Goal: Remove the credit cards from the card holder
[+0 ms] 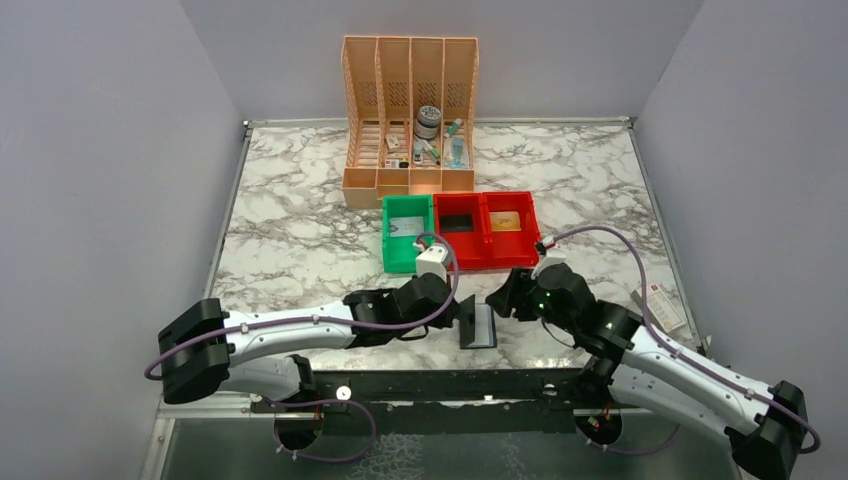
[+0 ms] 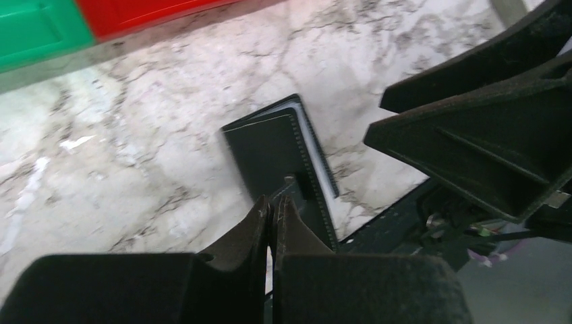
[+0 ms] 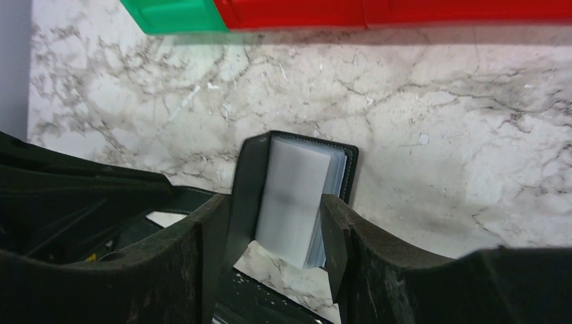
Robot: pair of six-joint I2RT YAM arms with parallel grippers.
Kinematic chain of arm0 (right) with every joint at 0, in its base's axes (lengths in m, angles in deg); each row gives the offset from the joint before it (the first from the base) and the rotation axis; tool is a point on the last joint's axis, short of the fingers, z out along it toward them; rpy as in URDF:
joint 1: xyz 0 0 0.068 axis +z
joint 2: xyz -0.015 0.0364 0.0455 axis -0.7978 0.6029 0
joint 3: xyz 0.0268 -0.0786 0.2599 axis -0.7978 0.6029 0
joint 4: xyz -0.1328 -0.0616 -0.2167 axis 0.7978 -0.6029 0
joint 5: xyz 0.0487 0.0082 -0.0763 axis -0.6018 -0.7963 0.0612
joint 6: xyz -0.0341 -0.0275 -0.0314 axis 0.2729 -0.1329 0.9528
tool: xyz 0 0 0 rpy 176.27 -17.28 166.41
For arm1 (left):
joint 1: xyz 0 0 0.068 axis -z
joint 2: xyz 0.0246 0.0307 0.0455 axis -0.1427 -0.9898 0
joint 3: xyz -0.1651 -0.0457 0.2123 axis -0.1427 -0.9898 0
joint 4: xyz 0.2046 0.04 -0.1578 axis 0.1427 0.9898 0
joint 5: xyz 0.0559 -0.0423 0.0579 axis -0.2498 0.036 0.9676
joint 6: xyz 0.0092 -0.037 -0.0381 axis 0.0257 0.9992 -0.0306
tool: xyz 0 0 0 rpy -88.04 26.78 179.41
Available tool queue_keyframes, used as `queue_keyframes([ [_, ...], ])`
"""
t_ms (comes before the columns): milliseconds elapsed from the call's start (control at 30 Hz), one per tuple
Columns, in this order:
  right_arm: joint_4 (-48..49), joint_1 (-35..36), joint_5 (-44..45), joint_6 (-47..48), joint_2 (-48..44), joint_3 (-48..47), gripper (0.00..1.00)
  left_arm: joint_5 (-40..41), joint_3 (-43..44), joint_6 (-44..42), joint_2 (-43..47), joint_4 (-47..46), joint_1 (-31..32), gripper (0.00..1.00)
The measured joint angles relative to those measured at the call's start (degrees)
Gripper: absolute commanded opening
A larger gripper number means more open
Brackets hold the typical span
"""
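Pinching the card holder (image 2: pixel 270 145) at its near end, L gripper (image 2: pixel 273 204) is clenched tight. Holder lies at the table (image 1: pixel 300 250) near edge, centre, betw. both grippers, cover lifted, pale cards (image 3: pixel 297 196) showing. R gripper (image 3: pixel 276 202) released, jaws apart either side of holder.

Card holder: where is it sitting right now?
In the top view the card holder sits at the near edge of the table, about centre, between the left hand and the right hand, in front of the red bins.
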Motion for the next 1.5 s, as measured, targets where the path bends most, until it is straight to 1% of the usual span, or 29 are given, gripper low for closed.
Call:
queue_keyframes([
  [267, 3.2, 0.0, -6.5, 0.1, 8.7, 1.5, 0.53, 7.4, -6.0, 3.7, 4.7, 9.7, 0.0, 0.00],
  [467, 7.2, 0.0, -12.7, 0.1, 14.7, 1.5, 0.53, 8.7, -9.7, 5.7, 6.6, 12.5, -0.2, 0.00],
  [567, 8.9, 0.0, -15.0, 0.0, 17.2, 1.5, 0.53, 8.8, -10.4, 6.4, 6.6, 12.8, -0.3, 0.00],
  [733, 8.8, 0.0, -15.5, 0.0, 20.1, 1.5, 0.54, 8.9, -10.4, 6.8, 6.3, 12.9, -0.3, 0.00],
  [867, 8.3, 0.0, -15.5, 0.0, 20.3, 1.5, 0.56, 8.9, -10.4, 6.9, 5.5, 12.9, -0.3, 0.00],
  [1067, 9.0, 0.0, -17.1, 0.0, 20.4, 1.6, 0.56, 8.9, -10.4, 6.9, 4.7, 12.7, -0.3, 0.00],
  [1500, 20.5, 0.0, -28.4, -2.6, 24.3, 4.0, 0.56, 8.8, -10.5, 6.9, 3.2, 11.0, -0.3, 0.00],
])
